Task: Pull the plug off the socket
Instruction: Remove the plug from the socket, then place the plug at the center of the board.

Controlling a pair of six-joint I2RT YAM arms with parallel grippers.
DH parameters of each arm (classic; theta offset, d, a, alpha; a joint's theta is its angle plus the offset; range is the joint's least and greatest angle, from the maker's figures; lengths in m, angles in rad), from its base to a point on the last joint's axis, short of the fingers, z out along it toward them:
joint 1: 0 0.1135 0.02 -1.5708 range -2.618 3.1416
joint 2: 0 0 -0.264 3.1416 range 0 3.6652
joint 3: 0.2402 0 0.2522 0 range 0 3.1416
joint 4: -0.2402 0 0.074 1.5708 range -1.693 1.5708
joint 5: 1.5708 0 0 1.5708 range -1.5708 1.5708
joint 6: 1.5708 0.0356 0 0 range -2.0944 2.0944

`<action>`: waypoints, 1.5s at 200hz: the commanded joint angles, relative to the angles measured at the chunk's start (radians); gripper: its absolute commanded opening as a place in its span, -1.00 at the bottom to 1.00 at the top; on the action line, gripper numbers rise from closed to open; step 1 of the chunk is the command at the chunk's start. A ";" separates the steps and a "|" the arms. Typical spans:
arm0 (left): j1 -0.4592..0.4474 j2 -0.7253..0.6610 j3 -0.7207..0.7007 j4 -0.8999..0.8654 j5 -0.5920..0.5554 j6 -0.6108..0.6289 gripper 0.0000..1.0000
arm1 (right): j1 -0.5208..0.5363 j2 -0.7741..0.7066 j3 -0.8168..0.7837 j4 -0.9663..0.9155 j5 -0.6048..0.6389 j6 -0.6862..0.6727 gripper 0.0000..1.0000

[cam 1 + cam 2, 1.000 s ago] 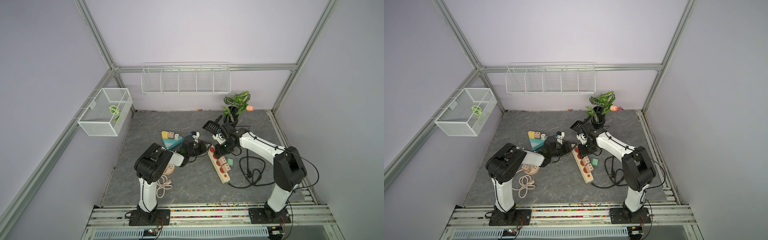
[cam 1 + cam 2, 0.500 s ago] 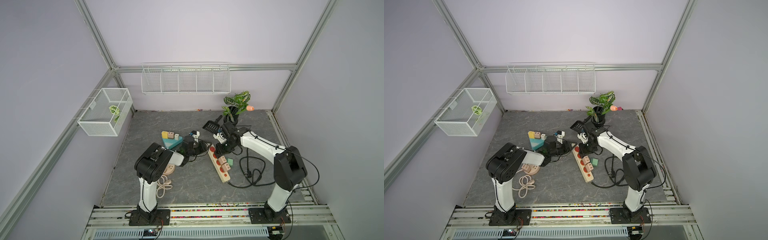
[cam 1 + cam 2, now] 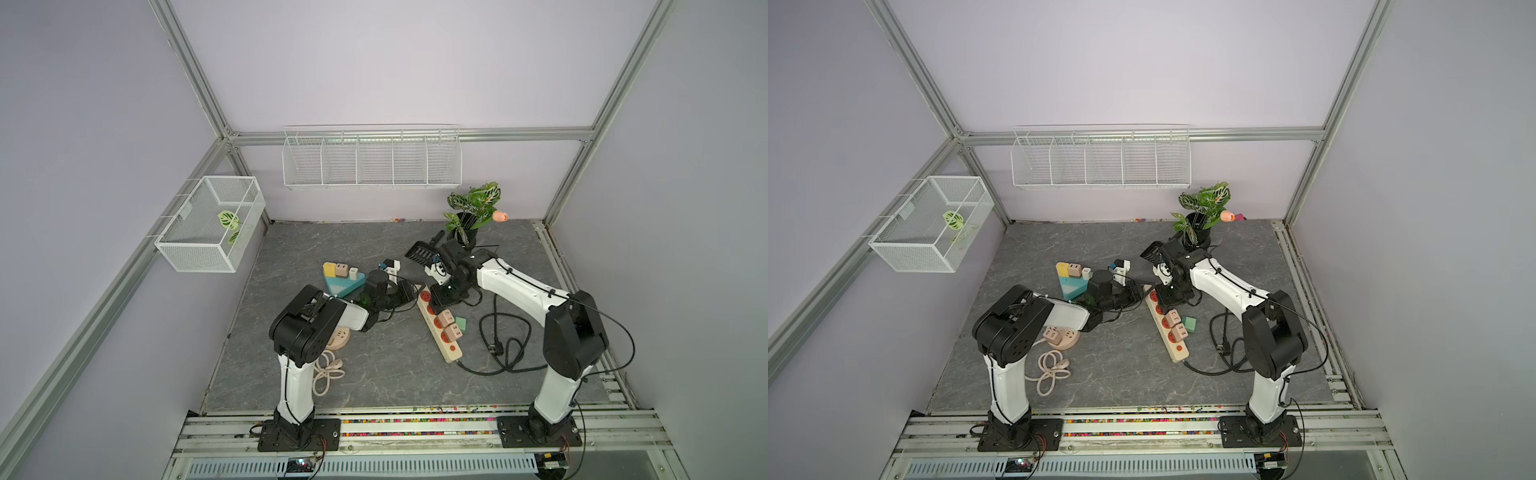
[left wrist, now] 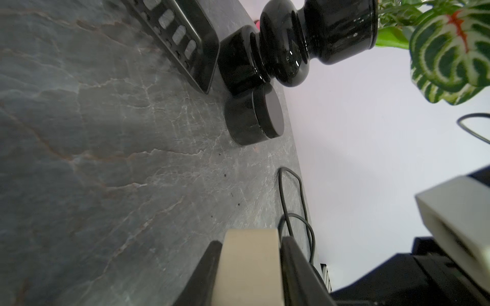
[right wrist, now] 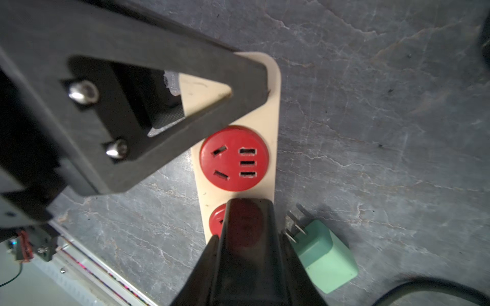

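Socket strip (image 3: 439,328) lay slantwise on the grey table (image 3: 332,374) between your arms. Your left gripper (image 4: 250,267) was clenched on the strip's far end, with beige casing between its fingers. Your right gripper (image 5: 248,238) held a dark plug at the second red socket (image 5: 216,222). The green plug (image 5: 326,259) lay on the table just beside the strip, prongs bare; two pink plugs (image 3: 445,318) sat in it.

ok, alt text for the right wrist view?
A cream strip lies on the grey table, its end gripped by the left gripper, with one empty red socket mid-frame. The right gripper, holding a dark plug, partly covers the next socket, and a green plug lies unplugged beside the strip, prongs bare.
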 commanded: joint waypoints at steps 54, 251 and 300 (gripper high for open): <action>0.024 0.126 -0.055 -0.394 -0.168 0.256 -1.00 | -0.076 -0.090 0.108 -0.029 -0.069 0.030 -1.00; 0.024 0.087 -0.051 -0.364 -0.073 0.247 -1.00 | -0.172 -0.111 -0.123 0.222 -0.047 0.146 -1.00; 0.024 0.033 -0.062 -0.358 -0.054 0.234 -1.00 | -0.194 -0.059 -0.220 0.381 -0.028 0.216 -0.55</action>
